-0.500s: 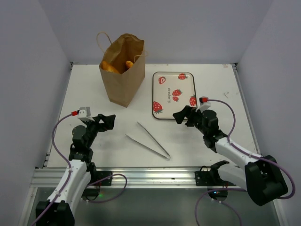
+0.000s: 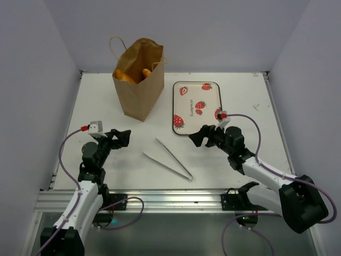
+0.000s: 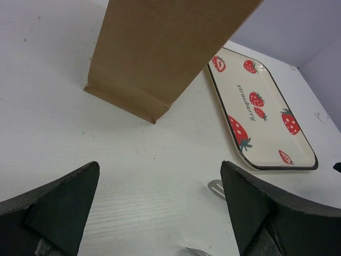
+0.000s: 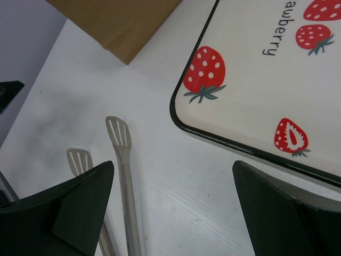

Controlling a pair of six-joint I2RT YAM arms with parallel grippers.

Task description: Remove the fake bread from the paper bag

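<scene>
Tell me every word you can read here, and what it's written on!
"strawberry": printed on the tray, clear in the left wrist view.
The same word in the top view: too small to read.
Paper bag and tongs: no writing shows.

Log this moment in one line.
left gripper open, empty; right gripper open, empty; glossy orange toy bread inside brown paper bag; metal tongs untouched

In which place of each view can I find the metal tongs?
Top external: the tongs lie at centre, between both arms.
Left wrist: only the tongs' tips show, near the bottom edge, right of centre.
Right wrist: tongs at lower left.
Shared landmark: the strawberry tray.
</scene>
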